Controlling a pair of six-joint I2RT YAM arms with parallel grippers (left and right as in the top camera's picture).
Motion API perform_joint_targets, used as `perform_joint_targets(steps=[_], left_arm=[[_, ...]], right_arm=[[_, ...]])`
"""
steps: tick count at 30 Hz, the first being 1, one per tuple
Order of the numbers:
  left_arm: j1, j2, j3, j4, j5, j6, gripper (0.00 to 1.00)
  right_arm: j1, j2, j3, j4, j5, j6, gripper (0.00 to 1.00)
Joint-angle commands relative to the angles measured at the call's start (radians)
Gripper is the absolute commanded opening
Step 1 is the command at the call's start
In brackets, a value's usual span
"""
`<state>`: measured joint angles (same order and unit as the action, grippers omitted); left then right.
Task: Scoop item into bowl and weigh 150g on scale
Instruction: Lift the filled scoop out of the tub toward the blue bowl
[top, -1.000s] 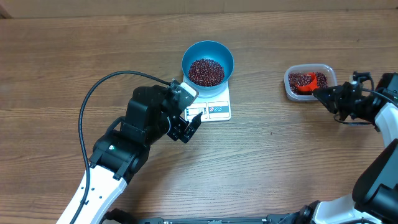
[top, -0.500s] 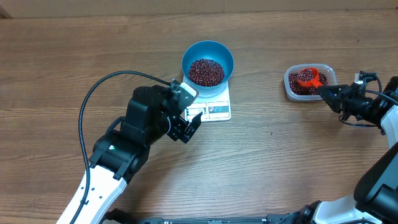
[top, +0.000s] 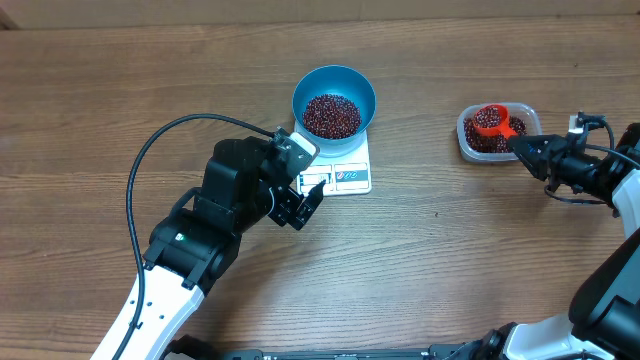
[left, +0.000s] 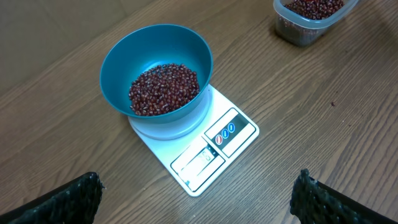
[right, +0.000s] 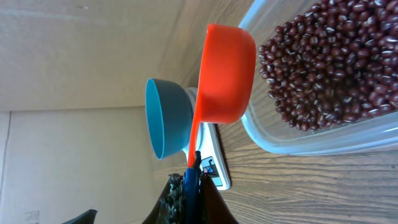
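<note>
A blue bowl (top: 305, 85) holding a heap of red-brown beans (top: 331, 115) stands on the white scale (top: 350, 175). My left gripper (top: 303, 205) hovers open just in front of the scale, nothing between its fingers (left: 71, 202). The left wrist view shows the bowl (left: 118, 68), beans (left: 165, 87) and scale (left: 217, 140) ahead. My right gripper (top: 520, 148) is shut on the blue handle of the red scoop (top: 490, 120). It holds the scoop's cup (right: 227, 74) over the clear tub (right: 323, 140) of beans (right: 329, 62). The scoop holds beans.
The clear plastic tub (top: 530, 110) sits on the wooden table at the right, well apart from the scale. The left arm's black cable (top: 150, 160) loops over the table at the left. Bare wood lies between scale and tub.
The scoop has come up out of the beans in the tub and now sits level above it, slightly farther left. The left arm has not moved.
</note>
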<state>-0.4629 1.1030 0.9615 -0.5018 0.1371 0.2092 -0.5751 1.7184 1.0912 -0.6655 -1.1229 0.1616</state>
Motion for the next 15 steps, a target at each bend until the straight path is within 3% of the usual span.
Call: perform_joint_targets(steps=[1, 15], left_arm=[[0.005, -0.01, -0.002, 0.001, -0.007, -0.015, 1.0], [0.005, -0.01, -0.002, 0.001, -0.007, -0.015, 1.0]], right_arm=[[0.01, 0.003, -0.008, 0.006, -0.061, -0.015, 0.04], [0.168, 0.003, -0.007, 0.071, -0.11, -0.029, 0.04]])
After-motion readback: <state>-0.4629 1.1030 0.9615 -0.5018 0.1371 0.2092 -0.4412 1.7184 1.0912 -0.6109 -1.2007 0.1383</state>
